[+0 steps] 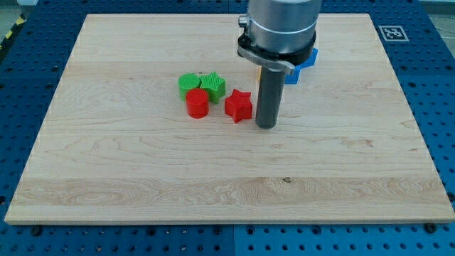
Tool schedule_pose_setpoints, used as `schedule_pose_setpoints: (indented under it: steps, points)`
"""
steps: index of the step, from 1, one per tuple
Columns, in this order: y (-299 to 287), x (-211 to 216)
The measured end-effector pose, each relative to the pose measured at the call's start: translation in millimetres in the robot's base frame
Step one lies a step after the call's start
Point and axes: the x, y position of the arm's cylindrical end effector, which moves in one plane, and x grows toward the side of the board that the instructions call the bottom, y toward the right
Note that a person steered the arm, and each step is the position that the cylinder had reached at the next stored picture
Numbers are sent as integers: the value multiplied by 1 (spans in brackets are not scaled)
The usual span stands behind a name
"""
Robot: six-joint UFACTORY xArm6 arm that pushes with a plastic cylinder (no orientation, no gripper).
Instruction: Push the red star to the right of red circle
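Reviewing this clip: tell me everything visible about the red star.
The red star is a small ridged, plastic-looking block lying flat on the wooden board. It sits just right of the red circle with a narrow gap, below-right of the green star. My tip stands close on its right; contact is unclear.

So my tip (266, 126) sits on the wooden surface (142, 192), just right of the red star (239, 106). The red circle (197, 104) is left of the star, touching a green circle (188, 84) and green star (212, 85) behind it. Blue block (307, 59) peeks out behind the arm.
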Motion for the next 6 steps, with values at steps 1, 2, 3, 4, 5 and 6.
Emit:
schedule_pose_setpoints:
  steps: [1,2,3,4,5,6]
  points:
    - [6,-11]
    - [-20,-11]
    - [-42,-11]
    - [-47,-10]
    - [-47,1]
    - [-47,1]
